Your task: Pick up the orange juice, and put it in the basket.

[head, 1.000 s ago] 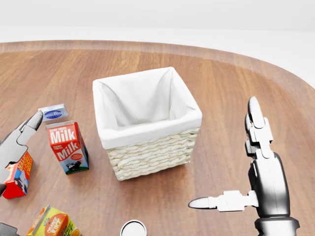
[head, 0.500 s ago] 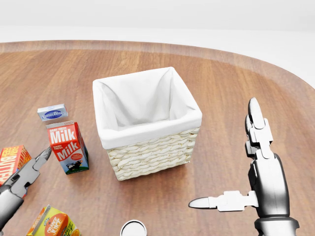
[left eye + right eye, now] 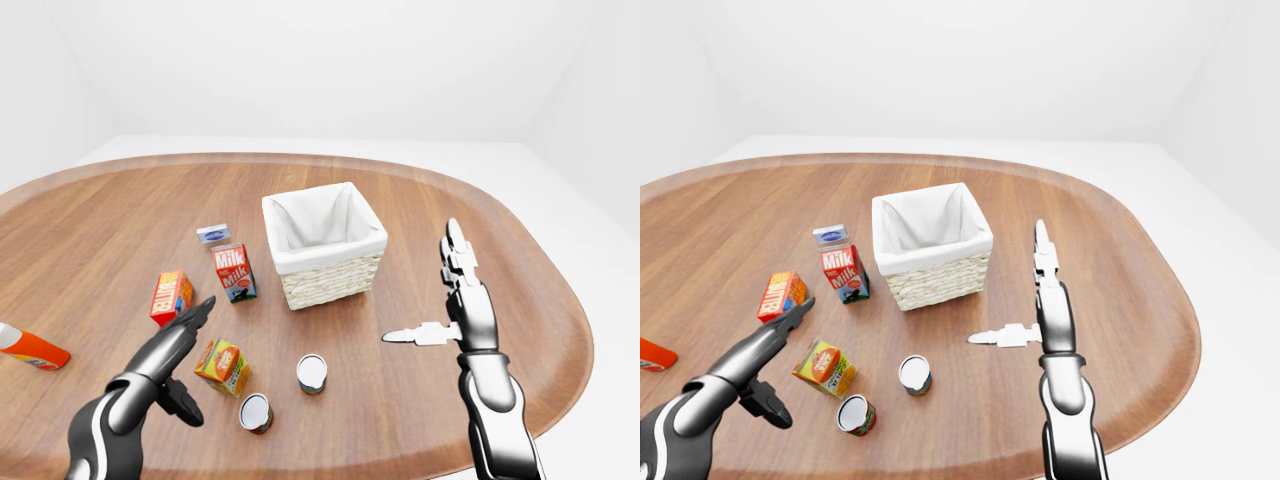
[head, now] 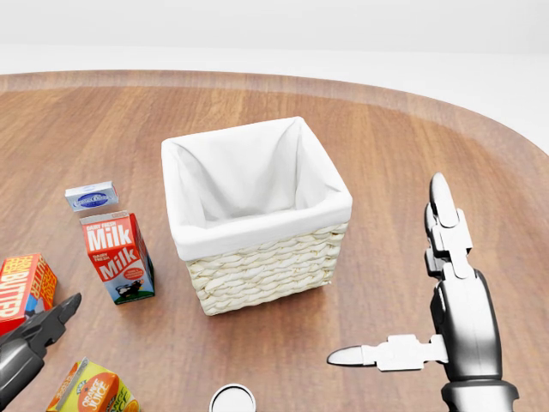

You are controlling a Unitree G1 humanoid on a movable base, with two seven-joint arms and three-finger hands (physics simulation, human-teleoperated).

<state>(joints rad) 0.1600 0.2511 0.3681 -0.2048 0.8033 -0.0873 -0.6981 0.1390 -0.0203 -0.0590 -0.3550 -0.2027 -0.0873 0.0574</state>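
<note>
The orange juice carton [image 3: 222, 364] looked light, stiff and a bit slippery; grab its flat sides. Left hand [image 3: 180, 340] and right hand [image 3: 455, 305] were open, holding nothing.

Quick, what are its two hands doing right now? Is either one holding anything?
Left hand: open, holding nothing, hovering beside the orange juice carton.
Right hand: open, fingers spread, holding nothing.
</note>
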